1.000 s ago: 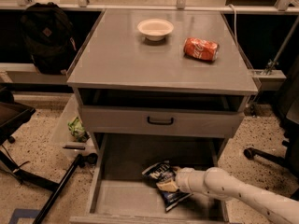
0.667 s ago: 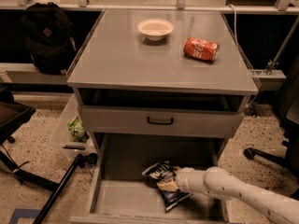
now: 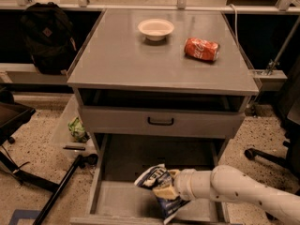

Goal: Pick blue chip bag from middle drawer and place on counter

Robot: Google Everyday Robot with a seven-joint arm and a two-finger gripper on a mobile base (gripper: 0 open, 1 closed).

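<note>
The blue chip bag (image 3: 158,176) is crumpled, with white lettering, and hangs over the open middle drawer (image 3: 119,197) toward its front right. My gripper (image 3: 163,191) comes in from the right on a white arm and is shut on the bag's middle, its tan finger (image 3: 161,192) pressed against the foil. The bag's lower end hangs at the drawer's front edge. The counter (image 3: 126,60) is the grey cabinet top above.
A white bowl (image 3: 155,28) and a red soda can (image 3: 201,49) lie on the counter's far part. The drawer front with a black handle (image 3: 161,121) is above the open drawer. A black backpack (image 3: 44,36), a green packet (image 3: 76,128) and a black stand leg (image 3: 61,191) are at the left, and a chair base (image 3: 262,156) at the right.
My gripper and the bag have risen from the drawer's floor. The hold on the bag is the same.
</note>
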